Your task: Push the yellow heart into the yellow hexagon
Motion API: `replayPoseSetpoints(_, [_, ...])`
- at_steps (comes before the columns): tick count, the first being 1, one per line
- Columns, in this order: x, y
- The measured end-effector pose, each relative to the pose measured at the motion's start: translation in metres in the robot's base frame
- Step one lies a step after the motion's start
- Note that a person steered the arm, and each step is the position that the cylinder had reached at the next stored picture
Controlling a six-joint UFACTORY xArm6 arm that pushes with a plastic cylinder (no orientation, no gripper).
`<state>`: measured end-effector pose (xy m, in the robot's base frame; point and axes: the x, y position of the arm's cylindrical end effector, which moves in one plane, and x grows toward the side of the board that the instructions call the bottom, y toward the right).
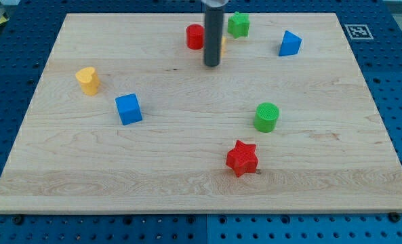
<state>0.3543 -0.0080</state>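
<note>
Surface (187,169): pale wooden board, grain running across the view, set on a blue perforated base (390,102).

Markings: one black-and-white square tag (357,31) on the blue base off the board's top-right corner; no readable writing.

Rod: dark, upright, entering from the view's top. My tip (212,66) rests on the board near its top edge. The arm carries no fingers, so nothing is spread, pressed together or pinching.

Blocks, placed from my tip:
- Red cylinder (195,36), just to the view's upper left, close beside the rod.
- Yellow hexagon (222,45), a sliver only at the rod's right side; shape hard to confirm, mostly hidden.
- Green block (238,24), star-like, up and to the right.
- Blue triangular block (289,43), further right.
- Yellow heart (88,80), well apart to the left, slightly lower.
- Blue cube (128,109), lower left.
- Green cylinder (266,116), lower right.
- Red star (242,158), toward the view's bottom, slightly right.
</note>
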Motion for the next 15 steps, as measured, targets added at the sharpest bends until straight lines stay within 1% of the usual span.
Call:
replayPoseSetpoints(1, [0.018, -0.092])
replayPoseSetpoints(2, [-0.010, -0.172])
replayPoseSetpoints(3, [-0.019, -0.248])
replayPoseSetpoints(4, [0.016, -0.292])
replayPoseSetpoints(5, [0.017, -0.291])
replayPoseSetpoints(7, [0.024, -0.202])
replayPoseSetpoints(8, [0.029, -0.202])
replayPoseSetpoints(9, [0.052, -0.203])
replayPoseSetpoints(10, [0.057, -0.203])
replayPoseSetpoints(11, [0.078, -0.193])
replayPoseSetpoints(12, [0.085, -0.192])
replayPoseSetpoints(13, [0.086, -0.177])
replayPoseSetpoints(15, [0.086, -0.111])
